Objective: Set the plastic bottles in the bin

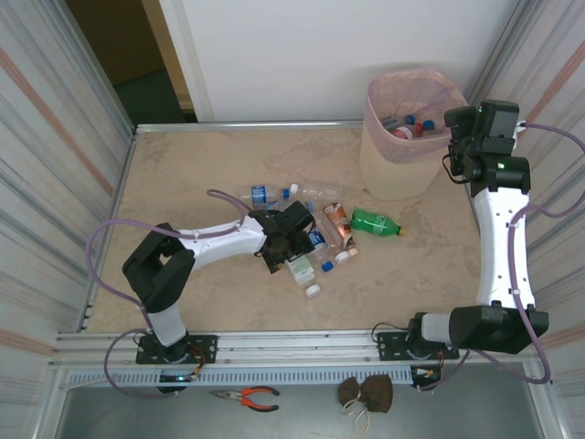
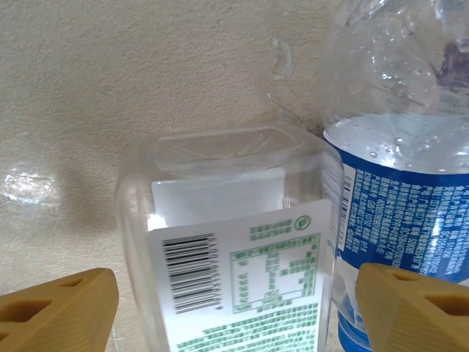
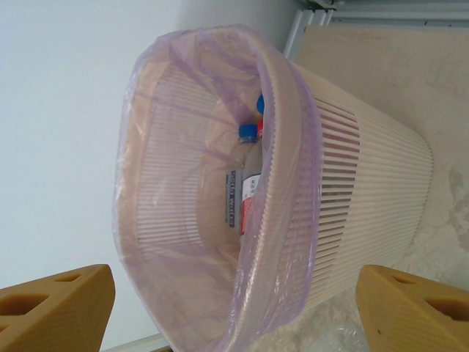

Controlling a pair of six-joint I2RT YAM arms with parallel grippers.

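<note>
Left tool (image 2: 236,314) open, straddling clear green-labelled bottle (image 2: 242,249) lying on bench (image 2: 110,88); right tool (image 3: 234,308) open near bin (image 3: 366,169), blue-capped bottles (image 3: 248,176) inside.

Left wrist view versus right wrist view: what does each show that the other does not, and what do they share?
Left wrist: a green-labelled clear bottle beside a blue-labelled bottle, on the table. Right wrist: the bin with pink liner, bottles inside. Shared: beige table and yellow fingers spread wide, so left end effector and right end effector are open.
</note>
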